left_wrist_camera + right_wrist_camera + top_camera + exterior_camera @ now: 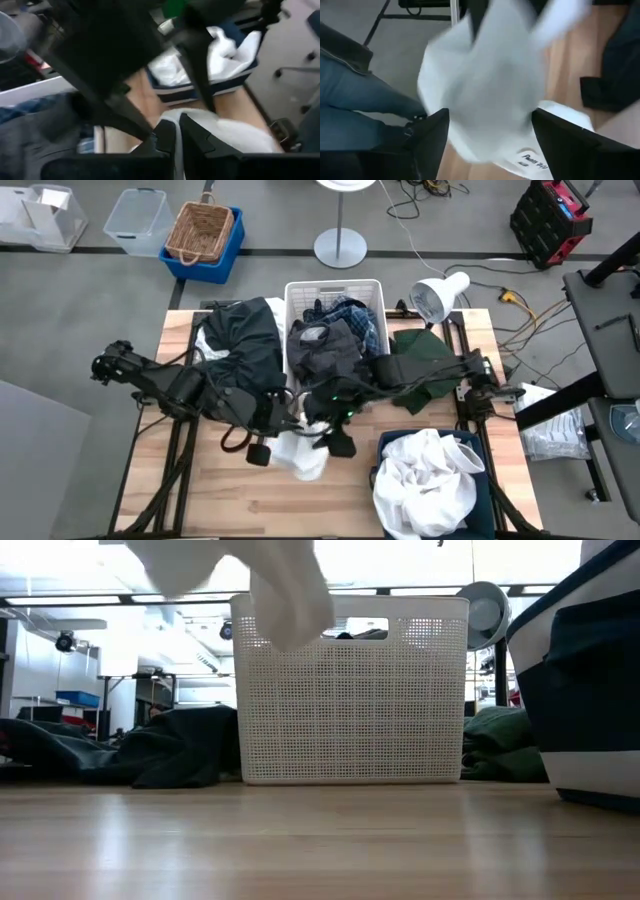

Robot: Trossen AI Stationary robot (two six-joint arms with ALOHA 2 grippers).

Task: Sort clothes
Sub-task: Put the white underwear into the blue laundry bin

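Sorting a white soft fabric garment (308, 458), hanging well above the front middle of the wooden surface (230, 500), between the two arms. Reaching in from the right edge with the right gripper (338, 442), its fingers (432, 132) standing wide apart with the white cloth loose between them. Meeting it from the left edge with the left gripper (262, 450), fingers (165, 135) pressed together at the cloth's edge, though whether they are pinching fabric cannot be told. Probably aiming for the dark blue fabric bin (395, 438) at the front right corner, already holding white pieces. Doing this well likely means lifting high enough to clear the rim, gathering trailing folds, and avoiding the white perforated plastic bin (335, 286) at the back edge.
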